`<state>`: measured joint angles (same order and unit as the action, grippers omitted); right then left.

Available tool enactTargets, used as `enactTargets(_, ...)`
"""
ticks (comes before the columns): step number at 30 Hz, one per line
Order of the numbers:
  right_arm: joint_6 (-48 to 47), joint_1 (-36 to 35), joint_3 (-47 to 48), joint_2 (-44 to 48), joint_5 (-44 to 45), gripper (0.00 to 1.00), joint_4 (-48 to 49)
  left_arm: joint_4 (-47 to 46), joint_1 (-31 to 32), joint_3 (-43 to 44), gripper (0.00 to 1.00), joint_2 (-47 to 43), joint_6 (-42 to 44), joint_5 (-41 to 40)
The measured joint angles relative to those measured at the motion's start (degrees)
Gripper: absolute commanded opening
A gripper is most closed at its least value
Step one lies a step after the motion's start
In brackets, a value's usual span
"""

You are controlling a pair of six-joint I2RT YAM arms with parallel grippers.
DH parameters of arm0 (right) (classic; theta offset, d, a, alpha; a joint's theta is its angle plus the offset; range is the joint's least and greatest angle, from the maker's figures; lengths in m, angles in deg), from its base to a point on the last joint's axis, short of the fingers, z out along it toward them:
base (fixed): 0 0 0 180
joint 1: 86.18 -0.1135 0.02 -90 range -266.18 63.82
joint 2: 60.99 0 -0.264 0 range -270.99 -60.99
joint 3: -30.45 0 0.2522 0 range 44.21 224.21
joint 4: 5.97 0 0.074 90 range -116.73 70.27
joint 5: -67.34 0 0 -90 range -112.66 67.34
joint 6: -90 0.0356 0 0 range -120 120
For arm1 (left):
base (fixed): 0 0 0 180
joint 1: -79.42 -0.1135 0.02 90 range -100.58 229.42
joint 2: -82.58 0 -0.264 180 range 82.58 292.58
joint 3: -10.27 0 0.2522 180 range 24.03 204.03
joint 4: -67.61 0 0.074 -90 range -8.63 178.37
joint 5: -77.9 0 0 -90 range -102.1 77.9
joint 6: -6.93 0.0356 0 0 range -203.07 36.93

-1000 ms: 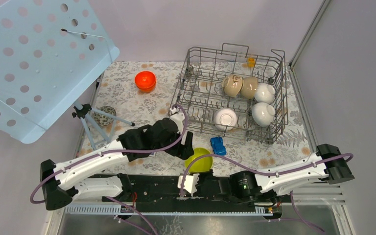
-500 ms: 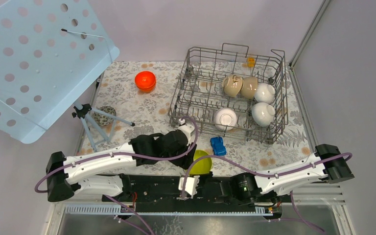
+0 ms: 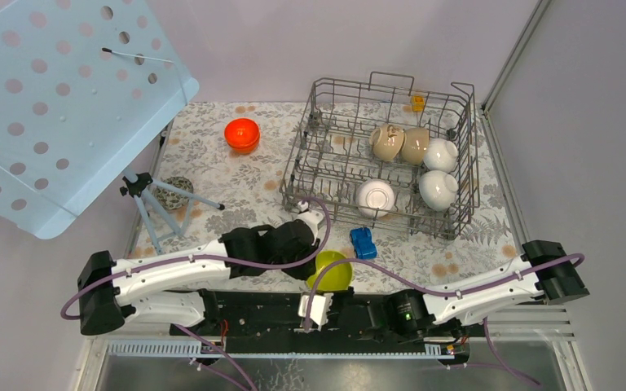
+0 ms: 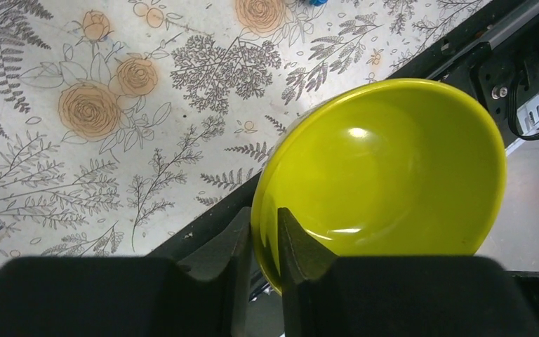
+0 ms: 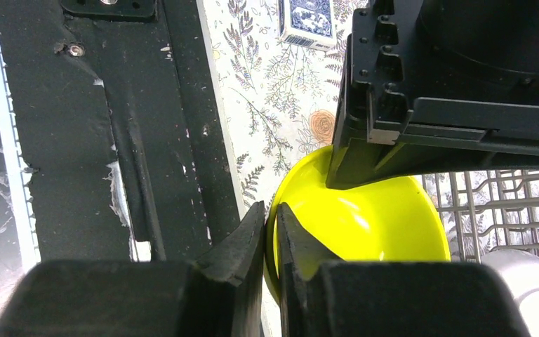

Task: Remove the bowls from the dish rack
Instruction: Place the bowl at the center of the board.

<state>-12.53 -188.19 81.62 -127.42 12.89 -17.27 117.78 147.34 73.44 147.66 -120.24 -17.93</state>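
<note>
The yellow-green bowl (image 3: 333,271) (image 4: 386,168) (image 5: 365,217) is tilted at the table's near edge, between both arms. My left gripper (image 3: 310,267) (image 4: 263,216) is shut on its rim, one finger inside and one outside. On another part of the rim my right gripper (image 3: 323,290) (image 5: 270,210) is shut in the same way. The dish rack (image 3: 299,163) stands at the back right. It holds two beige bowls (image 3: 387,142) and three white bowls (image 3: 438,189). One orange-red bowl (image 3: 242,133) sits on the floral mat to the rack's left.
A blue toy car (image 3: 363,242) lies just in front of the rack. A speckled ball (image 3: 177,192) rests by a small tripod (image 3: 142,189) at the left. A light-blue perforated panel (image 3: 57,98) overhangs the back left corner. The black base rail (image 3: 253,305) runs under the bowl.
My left arm has drawn back toward the near edge and its jaws have closed from wide open onto the bowl's rim. The right gripper has kept its hold.
</note>
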Motion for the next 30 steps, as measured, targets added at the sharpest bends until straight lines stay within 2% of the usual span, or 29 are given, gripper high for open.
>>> enactTargets(2, 0.44, 0.0, 0.0, -0.15, -0.02, 0.0, 0.15, -0.76, 0.02, -0.33, 0.05, 0.02, -0.46, 0.24)
enactTargets(3, 0.72, -0.02, -0.07, -0.24, -0.02, 0.03, 0.33, -1.03, 0.0, -0.39, 0.0, 0.02, -0.94, 0.26)
enactTargets(5, 1.75, -0.07, -0.24, -0.33, 0.15, 0.33, 0.87, -2.78, -0.04, -0.48, 0.0, 0.02, -2.34, 0.26)
enactTargets(6, 2.27, -0.09, -0.31, -0.33, 0.72, 0.51, 0.87, -3.13, -0.04, -0.48, 0.0, 0.0, -2.6, 0.13)
enactTargets(8, 3.74, -0.09, -0.33, -0.31, 1.11, 0.78, 0.9, -3.17, 0.02, -0.68, 0.0, 0.0, -2.8, -0.22)
enactTargets(9, 4.5, -0.11, -0.33, -0.28, 1.31, 0.97, 0.96, -3.04, 0.04, -1.05, 0.0, -0.09, -2.89, -0.37)
enactTargets(14, 12.7, -0.22, 0.04, 0.42, 2.49, 1.0, -0.74, -0.92, 0.15, -2.34, 0.0, -1.09, -4.57, -4.11)
enactTargets(21, 31.87, -0.22, 4.48, 6.86, 7.1, 1.0, -5.62, 0.81, 0.15, -2.34, 0.0, -4.7, -9.68, -11.54)
enactTargets(30, 57.48, 2.34, 13.64, 8.81, 18.8, 0.9, -22.71, 4.74, 0.15, -5.53, 0.0, -9.09, -25.92, -20.37)
